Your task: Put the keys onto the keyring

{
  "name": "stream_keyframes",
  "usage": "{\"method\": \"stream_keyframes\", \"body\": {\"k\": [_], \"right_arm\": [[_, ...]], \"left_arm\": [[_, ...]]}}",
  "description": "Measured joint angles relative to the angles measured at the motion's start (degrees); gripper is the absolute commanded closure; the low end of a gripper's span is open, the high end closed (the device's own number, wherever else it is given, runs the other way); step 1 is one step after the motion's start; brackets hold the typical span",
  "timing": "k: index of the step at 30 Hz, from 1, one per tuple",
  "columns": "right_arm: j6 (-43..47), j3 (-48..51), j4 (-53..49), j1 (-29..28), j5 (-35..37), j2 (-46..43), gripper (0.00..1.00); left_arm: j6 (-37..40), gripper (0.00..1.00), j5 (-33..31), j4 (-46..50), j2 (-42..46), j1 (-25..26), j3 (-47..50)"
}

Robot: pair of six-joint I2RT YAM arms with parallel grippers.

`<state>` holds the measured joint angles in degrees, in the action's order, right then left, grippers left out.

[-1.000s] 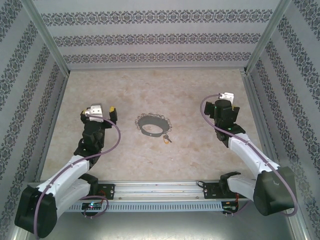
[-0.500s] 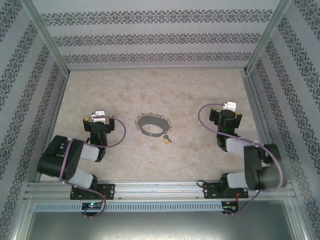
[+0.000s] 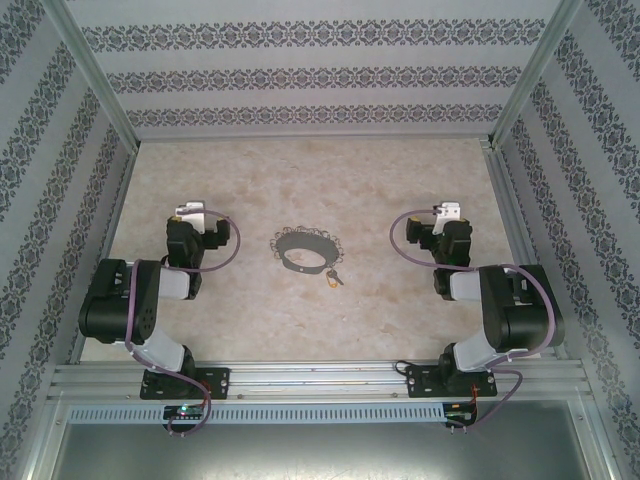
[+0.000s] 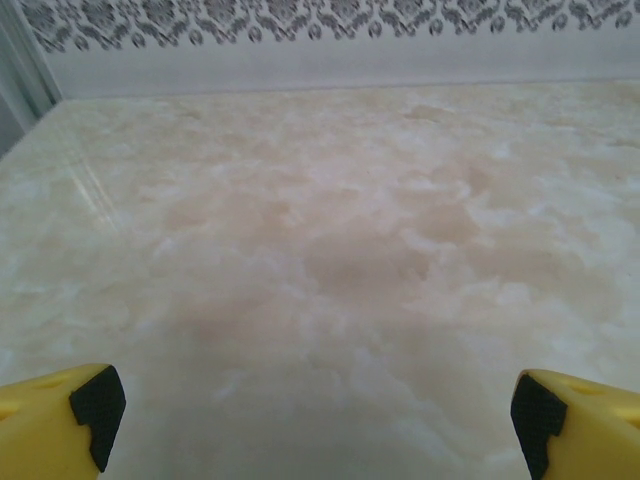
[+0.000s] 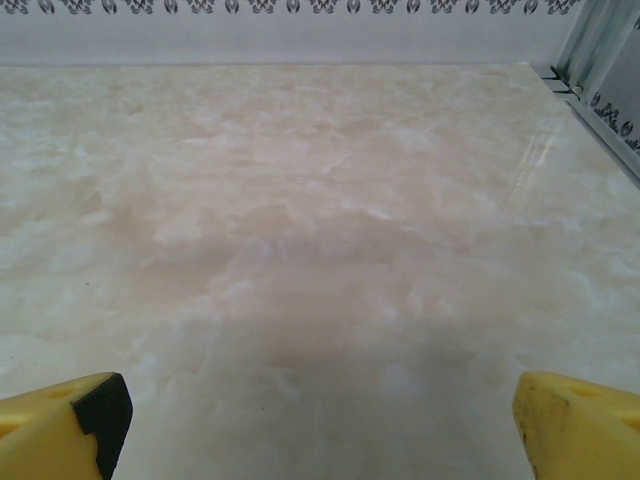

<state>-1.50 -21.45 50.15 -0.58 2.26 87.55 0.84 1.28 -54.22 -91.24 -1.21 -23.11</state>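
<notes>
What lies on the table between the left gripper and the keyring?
Nothing. In the top view, just bare marbled tabletop stretches between the left gripper and the keyring.

Each arm, the left arm [image 3: 112,300] and the right arm [image 3: 515,305], is built from black joint housings and white link shells. A purple cable [image 3: 236,240] runs from each wrist. A white camera module [image 3: 188,211] tops each wrist. The fingers [image 4: 45,425] of the left gripper [image 4: 320,440] and the right gripper [image 5: 320,430] are yellow with black inner pads [image 4: 98,410], except the right gripper's right finger, which shows no black pad. The base mounts [image 3: 185,380] are black.
</notes>
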Motion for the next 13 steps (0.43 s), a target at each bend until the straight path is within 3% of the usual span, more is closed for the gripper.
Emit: {"method": "stream_keyframes", "body": {"k": [6,13], "right_arm": [[0.44,0.07,0.48,-1.92,1.18,-0.02,0.02],[0.22,0.04,0.44,-0.26,-0.26,-0.02,0.02]], "left_arm": [[-0.22,0.0,1.75,1.62,0.0,0.02,0.0],[-0.24,0.0,1.77,1.62,0.0,0.02,0.0]]}}
